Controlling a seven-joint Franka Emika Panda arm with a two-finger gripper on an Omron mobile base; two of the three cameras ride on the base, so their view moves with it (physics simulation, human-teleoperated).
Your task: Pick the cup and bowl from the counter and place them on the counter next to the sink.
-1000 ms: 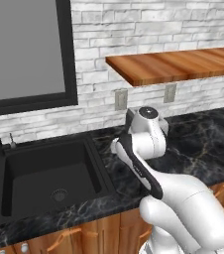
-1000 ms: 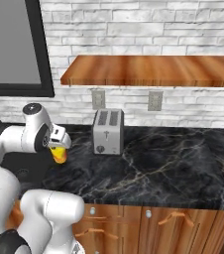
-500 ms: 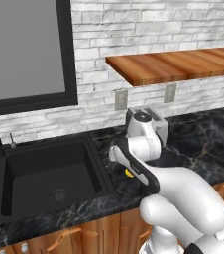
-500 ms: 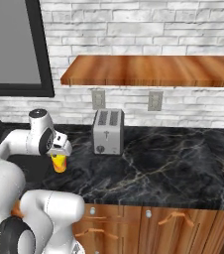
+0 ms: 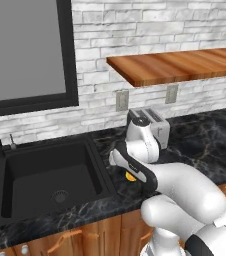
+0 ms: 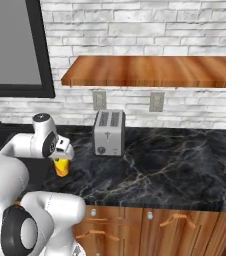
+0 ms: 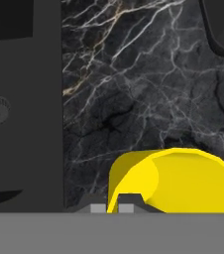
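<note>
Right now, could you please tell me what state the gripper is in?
Gripper: closed on the rim of the yellow cup, holding it beside the sink.

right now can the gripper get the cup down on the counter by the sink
Probably yes. The gripper is shut on the cup, which hangs over bare counter beside the sink, with nothing under it.

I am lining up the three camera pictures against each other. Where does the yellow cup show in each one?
Left base view: the cup peeks out under the arm, right of the sink.
Right base view: lower left, left of the toaster.
Hand view: bottom centre, over the counter.
Shared landmark: the sink edge.
</note>
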